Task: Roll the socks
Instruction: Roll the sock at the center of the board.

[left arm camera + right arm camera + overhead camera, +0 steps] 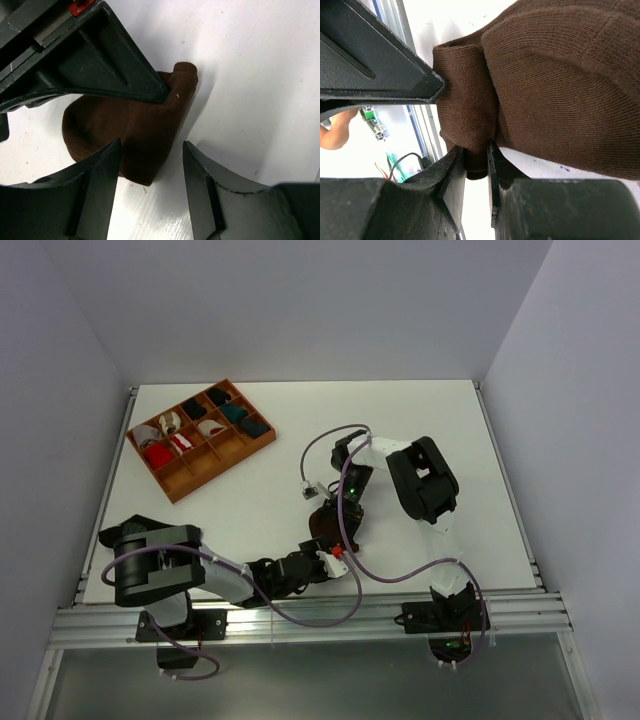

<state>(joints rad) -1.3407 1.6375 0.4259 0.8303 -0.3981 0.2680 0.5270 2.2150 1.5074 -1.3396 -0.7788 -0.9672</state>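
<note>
Socks: the dark brown socks (135,125) lie in a soft heap on the white desk (430,410), near its front edge and roughly between the two arm bases. One end is turned up into a thick fold.
Fabric: a fine ribbed knit, seen close in the right wrist view, with one rounded layer lying over another.
Right pincer: the right pincer (476,150) reaches down onto the heap from the far side. Its fingers are pressed together on the folded end, with brown fabric squeezed between the tips.
Left pincer: the left pincer (151,145) sits low at the near side of the heap, with its fingers part open and nothing held. One finger (97,185) overlaps the edge of the socks in its own view, and the other is over bare desk just beside them.
Pincers together: they are close, and one finger of the right pincer rests on the fold just ahead of the left one's gap.
Tray: a wooden tray (224,472) with compartments sits well apart from the socks at the far left of the desk, set at an angle.
Tray contents: a red bundle (157,453), a white bundle (210,428) and a teal bundle (240,415) lie among its compartments.
Cable: a purple cable (352,550) loops from the right arm above the desk, just beside the socks.
</note>
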